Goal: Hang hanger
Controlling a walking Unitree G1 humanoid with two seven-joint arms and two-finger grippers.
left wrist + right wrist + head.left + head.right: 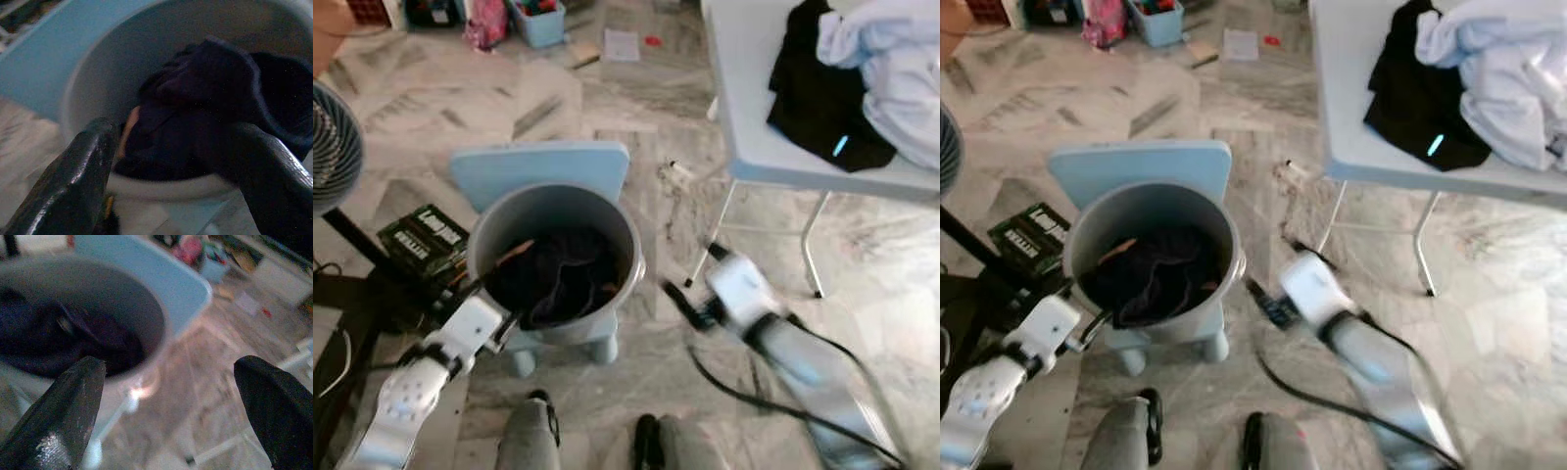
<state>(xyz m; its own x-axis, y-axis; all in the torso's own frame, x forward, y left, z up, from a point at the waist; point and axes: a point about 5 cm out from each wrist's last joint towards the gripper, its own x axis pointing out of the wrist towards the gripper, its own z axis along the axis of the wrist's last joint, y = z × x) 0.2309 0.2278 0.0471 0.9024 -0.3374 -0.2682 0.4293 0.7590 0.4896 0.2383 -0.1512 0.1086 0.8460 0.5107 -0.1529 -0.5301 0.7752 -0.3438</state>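
Sitting on a pale blue stool (pixel 540 166) on the marble floor (pixel 636 127), a grey bucket (pixel 626 257) holds a heap of dark clothes (pixel 558 274). A slim brownish piece, likely the hanger (pixel 516 253), pokes out of the heap near the bucket's left wall; in the left wrist view it shows as an orange-tan strip (pixel 128 128) half buried under the dark cloth (pixel 205 93). Its full shape cannot be made out, as most of it is hidden.

The left gripper (pixel 505 324) is at the bucket's near left rim, its silver arm reaching up from the lower left. Its two black fingers (pixel 73 181) stand spread apart with nothing between them, framing the bucket's rim and the clothes inside.

The right gripper (pixel 677 297) hangs just right of the bucket, above the floor, blurred. Its fingers (pixel 63 411) are also wide apart and empty, with the bucket (pixel 151 328) and the stool's blue edge (pixel 161 279) seen between them.

To the right stands a white folding table (pixel 754 108) carrying a black garment (pixel 813 88) and a pile of white clothes (pixel 891 69). A fan (pixel 333 147) shows at the left edge, with a dark green box (pixel 421 235) on the floor beside the stool. A black cable (pixel 744 392) runs along the right arm, above the floor. At the far end of the room lie a blue bin (pixel 540 22), a pink item (pixel 487 22) and a paper sheet (pixel 622 44).
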